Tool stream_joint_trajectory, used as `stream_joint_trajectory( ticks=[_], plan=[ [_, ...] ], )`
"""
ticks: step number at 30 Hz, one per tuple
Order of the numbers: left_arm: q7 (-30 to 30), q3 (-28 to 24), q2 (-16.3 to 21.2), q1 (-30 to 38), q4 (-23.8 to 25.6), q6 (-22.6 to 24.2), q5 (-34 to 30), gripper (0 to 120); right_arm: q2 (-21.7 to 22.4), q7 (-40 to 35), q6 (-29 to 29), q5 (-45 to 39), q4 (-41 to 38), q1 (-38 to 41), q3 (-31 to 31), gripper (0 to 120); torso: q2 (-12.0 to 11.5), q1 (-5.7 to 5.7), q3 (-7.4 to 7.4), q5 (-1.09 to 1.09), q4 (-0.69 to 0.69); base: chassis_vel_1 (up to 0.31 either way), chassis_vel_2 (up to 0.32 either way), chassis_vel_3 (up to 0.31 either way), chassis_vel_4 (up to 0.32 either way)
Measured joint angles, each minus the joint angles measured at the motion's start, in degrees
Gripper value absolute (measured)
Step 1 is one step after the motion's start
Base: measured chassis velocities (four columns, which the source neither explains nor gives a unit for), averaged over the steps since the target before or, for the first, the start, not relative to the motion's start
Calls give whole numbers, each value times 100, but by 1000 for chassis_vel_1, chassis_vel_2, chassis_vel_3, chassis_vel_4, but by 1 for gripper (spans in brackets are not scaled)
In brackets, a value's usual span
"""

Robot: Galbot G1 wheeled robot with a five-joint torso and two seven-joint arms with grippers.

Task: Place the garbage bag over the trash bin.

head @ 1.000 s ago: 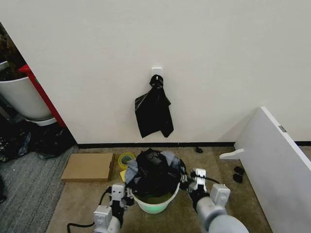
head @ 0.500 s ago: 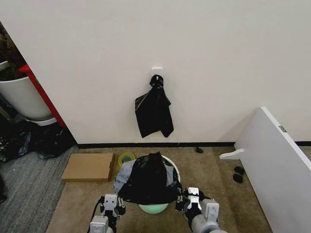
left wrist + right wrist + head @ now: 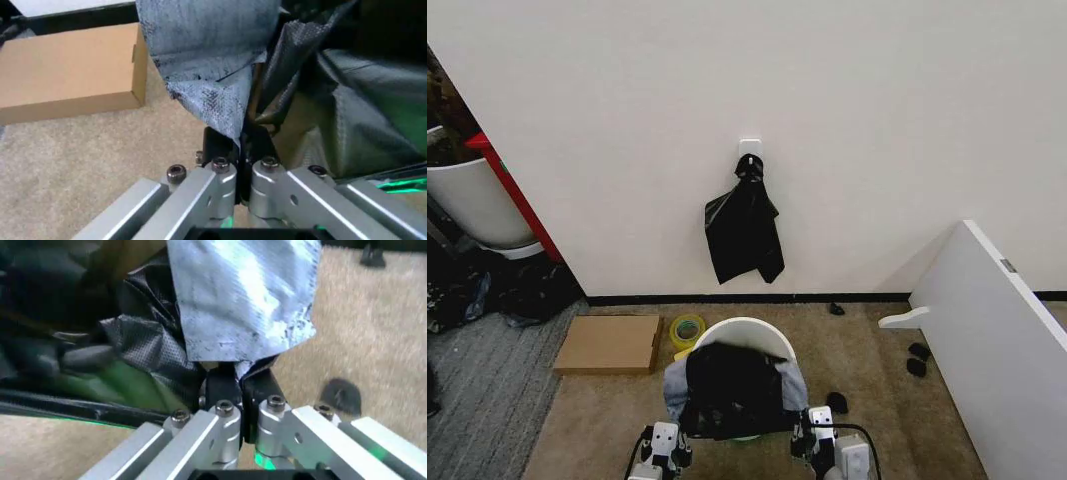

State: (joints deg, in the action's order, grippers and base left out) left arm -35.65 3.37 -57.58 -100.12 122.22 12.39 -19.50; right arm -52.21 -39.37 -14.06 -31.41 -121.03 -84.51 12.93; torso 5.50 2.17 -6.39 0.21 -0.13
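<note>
Stretching across the near half of the bin (image 3: 745, 330), the bag (image 3: 732, 388) sits low in the head view at about 6 o'clock, its black sheet spread from one side to the other while the bin's white far rim stays bare. Left gripper (image 3: 663, 444) at 7 o'clock and right gripper (image 3: 819, 428) at 5 o'clock each hold a bottom corner of the plastic. Judging by this, the bag covers the front but is not yet hooked over the far rim, so the fitting looks about half done. Around it: a cardboard box (image 3: 610, 343) and a tape roll (image 3: 688, 329) at 9 o'clock of the bin, a spare black bag (image 3: 744, 232) on a wall hook at 12, a white board (image 3: 995, 345) at 3.

From the left wrist, the jaws are pinched tight on a grey-sheened flap of bag (image 3: 213, 65) (the box (image 3: 70, 72) lies just beyond).

From the right wrist, the fingers (image 3: 223, 385) are likewise clamped on a flap (image 3: 243, 300), green base glow beside it. Nothing blocks the far rim.
</note>
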Motion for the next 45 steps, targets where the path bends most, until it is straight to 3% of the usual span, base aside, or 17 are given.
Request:
stream_joint_trajectory(
  ticks=[14, 21, 30, 36, 45],
  plan=[
    [-127, 191, -122, 157, -215, 25, -234, 0, -192, 602, 739, 876, 851, 150, -268, 0, 0, 0, 0, 0, 0, 0, 0, 0, 0],
    [-151, 235, -186, 192, -271, 116, -399, 0, -288, 825, 988, 843, 1023, 164, -334, 0, 0, 0, 0, 0, 0, 0, 0, 0, 0],
    [-162, 222, -259, 217, -277, 168, -602, 0, -294, 841, 888, 425, 929, 107, -346, 0, 0, 0, 0, 0, 0, 0, 0, 0, 0],
    [-176, 240, -207, 172, -102, 224, -741, 4, -143, 1051, 876, 93, 652, -31, -562, 18, 0, 0, 0, -1, 0, 0, 0, 0, 0],
    [-648, 536, 144, -75, 861, 1065, -924, 37, 367, 915, 619, -37, -257, -777, -760, 51, 0, 0, 0, 0, 0, 0, 0, 0, 0]
  ],
)
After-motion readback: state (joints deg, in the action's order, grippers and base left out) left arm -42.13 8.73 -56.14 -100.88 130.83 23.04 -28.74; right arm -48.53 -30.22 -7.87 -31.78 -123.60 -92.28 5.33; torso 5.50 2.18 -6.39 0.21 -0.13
